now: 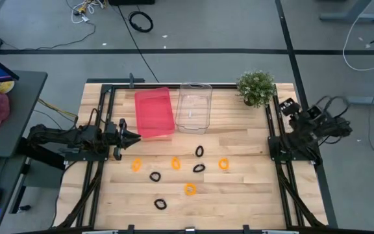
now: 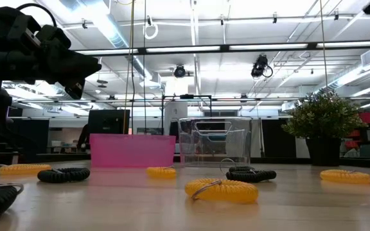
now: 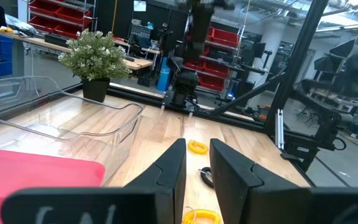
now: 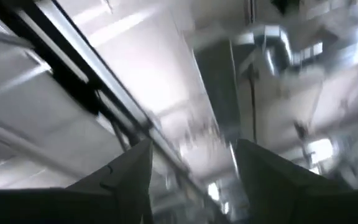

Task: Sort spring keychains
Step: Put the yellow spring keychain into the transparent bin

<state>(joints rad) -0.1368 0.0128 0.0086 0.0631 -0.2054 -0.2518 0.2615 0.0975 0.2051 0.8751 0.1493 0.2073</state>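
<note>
Two bins stand side by side in the upper middle of the high view: a pink bin [image 1: 154,112] on the left and a clear bin [image 1: 194,107] just right of it. Both look empty from above, and the low view shows nothing through the clear bin's walls. A potted plant [image 1: 256,87] stands to the right of the clear bin, near the table's upper right corner.

The spring keychains lie loose on the wooden table [image 1: 239,188], all below the bins and none inside either one. Four are orange: one at the far left of the group [image 1: 137,165], one near the middle [image 1: 176,163], one to the right [image 1: 223,164] and one lower down [image 1: 189,189]. Four are black: one just under the clear bin [image 1: 199,151], one below that [image 1: 199,168], one left of centre [image 1: 154,176] and one lowest in the frame [image 1: 160,204].

The left gripper [image 1: 130,135] sits at the table's left edge, pointing toward the pink bin's lower left corner. Its fingers [image 3: 173,168] stand only slightly apart, a narrow gap between them, holding nothing. The right gripper [image 1: 286,104] is moving at the right edge by the plant, aimed upward; its wrist view shows the fingers [image 4: 129,171] spread wide apart and empty.
</note>
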